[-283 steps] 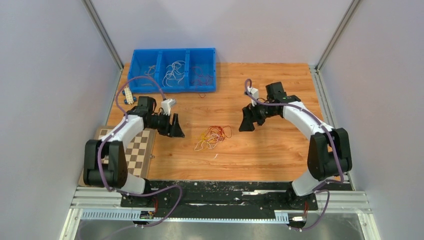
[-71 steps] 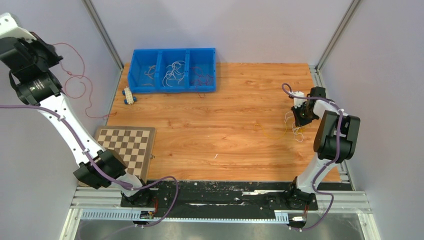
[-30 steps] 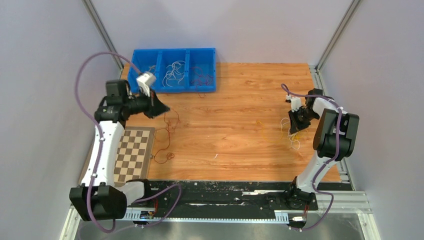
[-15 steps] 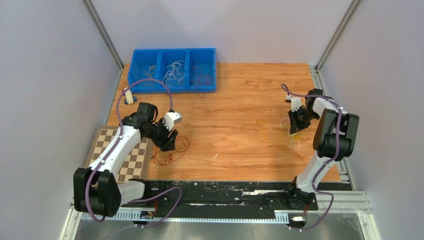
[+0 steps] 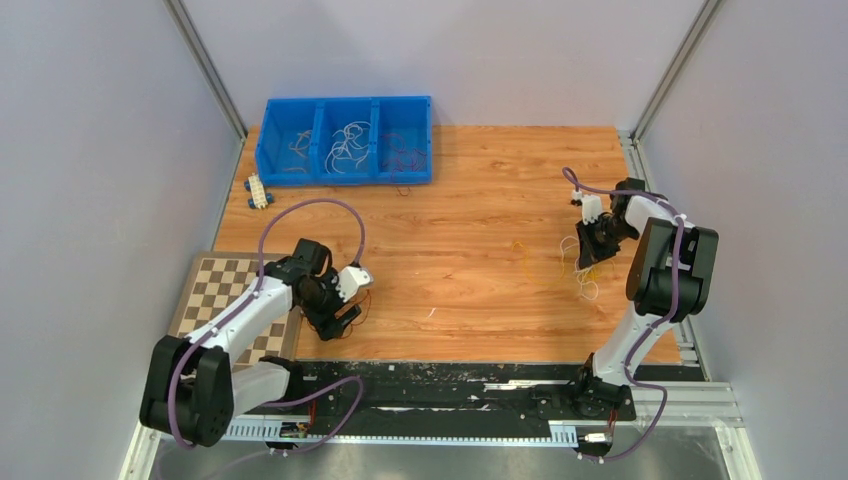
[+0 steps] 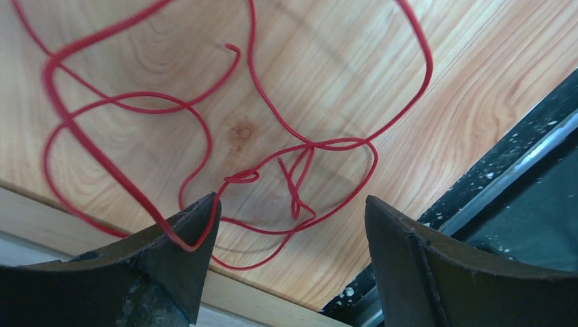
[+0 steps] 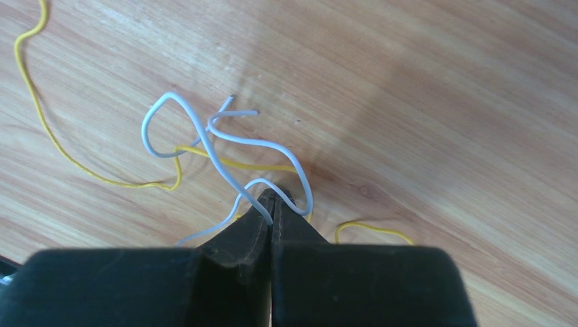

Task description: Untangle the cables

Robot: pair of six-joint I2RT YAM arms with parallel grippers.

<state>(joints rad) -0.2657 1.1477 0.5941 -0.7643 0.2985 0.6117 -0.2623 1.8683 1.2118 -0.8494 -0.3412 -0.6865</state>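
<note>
Near the table's front-left edge, the left gripper (image 6: 290,211) hangs with its jaws spread wide over a loose red cable (image 6: 310,146). One strand brushes a finger, and nothing is gripped. Far right, the right gripper (image 7: 272,204) is pressed together, pinching a white cable (image 7: 225,139) beside a yellow cable (image 7: 41,116). All lie on the wooden table (image 5: 480,190) between lilac walls (image 5: 100,150), with a blue bin (image 5: 345,101) at the back and a chessboard (image 5: 215,285) on the left.
</note>
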